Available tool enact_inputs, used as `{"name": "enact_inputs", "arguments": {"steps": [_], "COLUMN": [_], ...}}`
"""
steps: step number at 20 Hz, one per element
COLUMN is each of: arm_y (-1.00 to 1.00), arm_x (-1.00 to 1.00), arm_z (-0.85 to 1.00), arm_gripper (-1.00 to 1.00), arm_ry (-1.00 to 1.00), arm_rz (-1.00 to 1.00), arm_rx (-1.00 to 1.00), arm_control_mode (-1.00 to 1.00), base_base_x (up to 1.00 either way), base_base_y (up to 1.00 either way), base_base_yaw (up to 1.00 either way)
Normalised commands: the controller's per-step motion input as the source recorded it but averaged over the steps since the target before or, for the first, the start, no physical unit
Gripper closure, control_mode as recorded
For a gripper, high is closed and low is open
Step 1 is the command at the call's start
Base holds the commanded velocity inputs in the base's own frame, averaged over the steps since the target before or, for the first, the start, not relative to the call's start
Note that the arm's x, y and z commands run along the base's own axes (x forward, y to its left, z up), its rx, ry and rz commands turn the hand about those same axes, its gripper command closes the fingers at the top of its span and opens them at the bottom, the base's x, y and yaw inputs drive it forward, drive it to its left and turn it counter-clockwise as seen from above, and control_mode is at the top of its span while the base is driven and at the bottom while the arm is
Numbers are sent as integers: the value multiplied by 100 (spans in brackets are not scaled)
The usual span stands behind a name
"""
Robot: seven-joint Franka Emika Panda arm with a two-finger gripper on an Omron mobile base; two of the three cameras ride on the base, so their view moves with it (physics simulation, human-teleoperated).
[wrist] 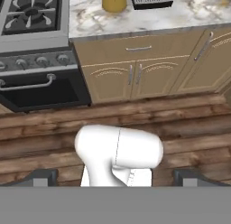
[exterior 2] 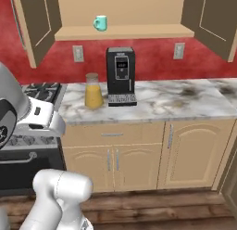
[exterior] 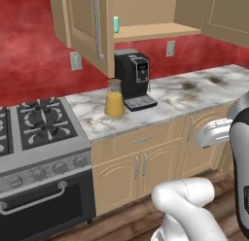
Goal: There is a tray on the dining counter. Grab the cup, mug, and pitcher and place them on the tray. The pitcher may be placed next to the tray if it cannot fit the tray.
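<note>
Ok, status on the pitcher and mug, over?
Gripper open, empty, high over the floor. Pitcher on the worktop left of the coffee machine. Mug up on the open cabinet shelf. Nothing blocking either.

From over my right side I see the pitcher (exterior 2: 93,91) standing upright on the marble worktop (exterior 2: 185,104), near its left end, just beside the black coffee machine (exterior 2: 121,76) on that machine's left. The mug (exterior 2: 100,23) sits on the open cabinet shelf (exterior 2: 125,33) above, left of the shelf's middle, between the swung-out cabinet doors (exterior 2: 37,20). The stove (exterior 2: 39,92) adjoins the worktop's left edge. My white arm (exterior 2: 28,118) rises at the lower left.
</note>
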Motion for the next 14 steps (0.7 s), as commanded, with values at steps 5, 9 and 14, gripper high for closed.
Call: {"name": "enact_inputs", "arguments": {"steps": [5,9,14], "arm_y": [0,0,0], "arm_x": [0,0,0], "arm_z": [0,0,0], "arm_gripper": [-100,-100,-100], "arm_ry": [0,0,0], "arm_rz": [0,0,0], "arm_rx": [0,0,0], "arm_control_mode": [100,100,100], "base_base_x": [70,50,45], "base_base_y": [-33,-37,-24], "base_base_yaw": [18,22,16]}}
